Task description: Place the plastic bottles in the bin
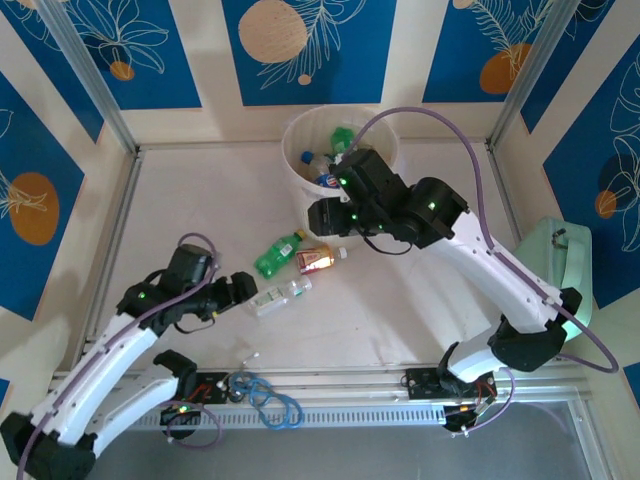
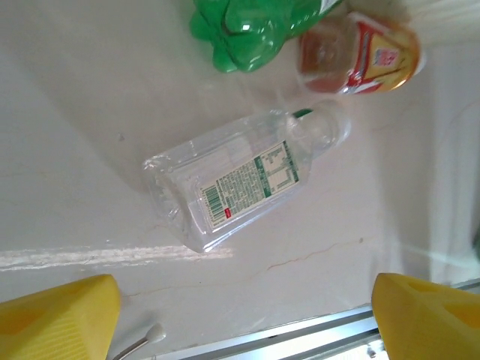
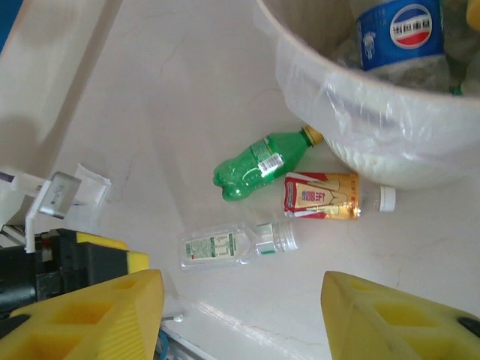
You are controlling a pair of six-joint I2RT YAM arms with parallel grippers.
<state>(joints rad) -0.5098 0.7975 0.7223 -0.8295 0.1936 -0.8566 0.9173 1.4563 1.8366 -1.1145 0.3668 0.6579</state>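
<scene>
Three plastic bottles lie on their sides on the pale table (image 1: 200, 200), just in front of the bin (image 1: 291, 150). A clear bottle (image 1: 278, 297) with a green-and-white label is nearest the arms. A green bottle (image 1: 275, 255) and an amber bottle (image 1: 318, 258) with a red label lie side by side between the clear one and the bin's near wall.

The left pincer (image 1: 245, 290) sits just to the left of the clear bottle with its jaws spread wide and nothing in them. From the left wrist, the clear bottle (image 2: 240, 184) lies ahead of the left pincer (image 2: 244, 322), in line with the gap between the yellow fingers (image 2: 60, 315) and apart from both.

The right pincer (image 1: 328, 215) hangs by the bin's near rim, jaws parted and holding nothing. From the right wrist, all three loose bottles lie on the table beyond it. More bottles rest inside the bin, among them a blue-labelled bottle (image 3: 397, 30). A mint-green case (image 1: 560, 260) stands at the table's right edge.
</scene>
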